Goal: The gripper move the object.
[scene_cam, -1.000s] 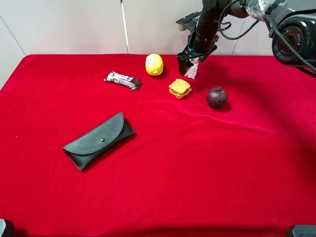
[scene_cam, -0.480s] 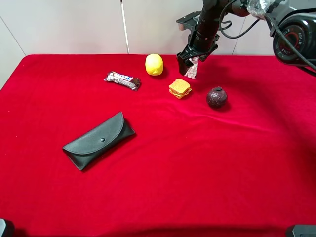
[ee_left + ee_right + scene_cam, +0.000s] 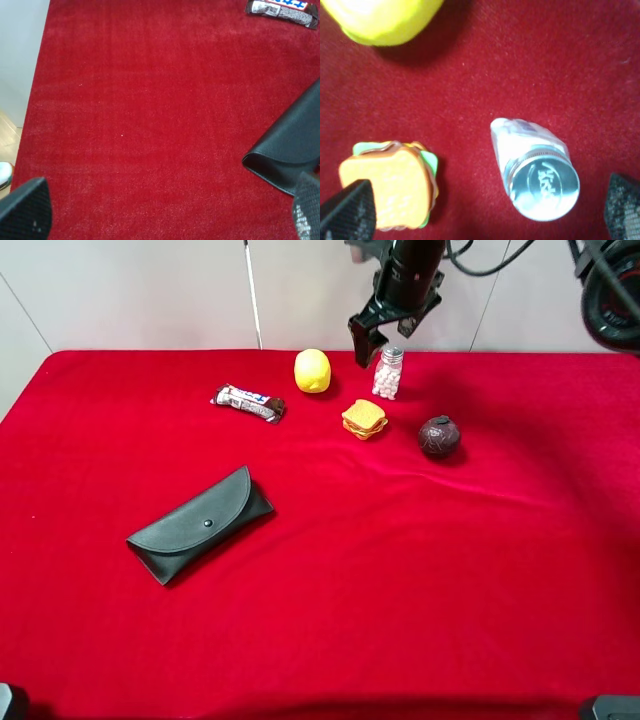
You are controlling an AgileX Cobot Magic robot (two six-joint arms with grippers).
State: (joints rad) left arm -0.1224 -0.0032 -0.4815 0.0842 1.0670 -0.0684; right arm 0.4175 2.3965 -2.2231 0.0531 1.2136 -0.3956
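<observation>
Right gripper (image 3: 376,340) jaws apart, hovering above the upright jar (image 3: 388,372), not touching it; left gripper (image 3: 165,212) open over the cloth (image 3: 150,125)

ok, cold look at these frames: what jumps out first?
The right gripper hangs open above the pill jar, which stands upright on the red cloth at the far side. Around the jar sit a lemon, a toy sandwich and a dark ball.

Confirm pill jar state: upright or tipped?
Upright. The pill jar stands on the red cloth, silver cap on top; the right gripper is open above it.
</observation>
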